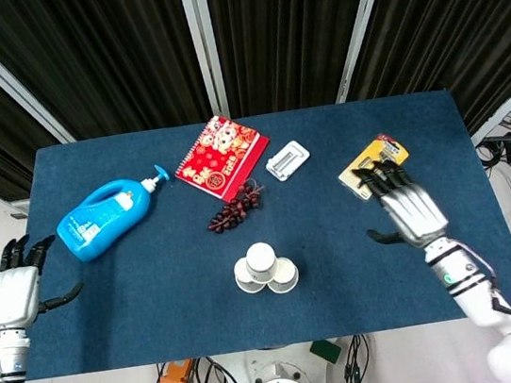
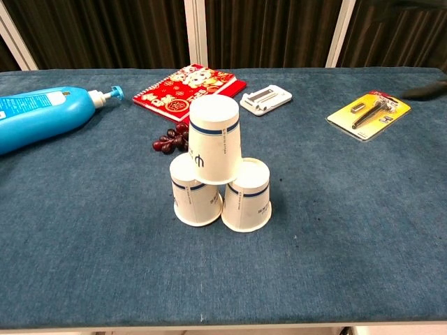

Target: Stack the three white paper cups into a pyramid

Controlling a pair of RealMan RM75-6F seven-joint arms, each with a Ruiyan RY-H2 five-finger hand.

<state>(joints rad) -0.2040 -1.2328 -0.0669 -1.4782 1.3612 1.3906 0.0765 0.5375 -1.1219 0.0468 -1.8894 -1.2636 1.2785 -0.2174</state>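
Head view: cup pyramid (image 1: 264,268) well apart from right hand (image 1: 408,208)

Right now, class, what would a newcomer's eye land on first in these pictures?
The three white paper cups stacked as a small pyramid, near the table's front middle. Then the big blue pump bottle lying at the left and the red notebook behind. Each robot hand, left and right, hangs open, far from the cups.

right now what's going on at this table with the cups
Nothing is being handled. The three paper cups already stand as a small pyramid near the middle of the blue table: two upside down side by side, and the third upside down on top of them. The right hand is off to the right, over the table near the yellow package, fingers apart, holding nothing. The left hand is over the table's left edge, also holding nothing.
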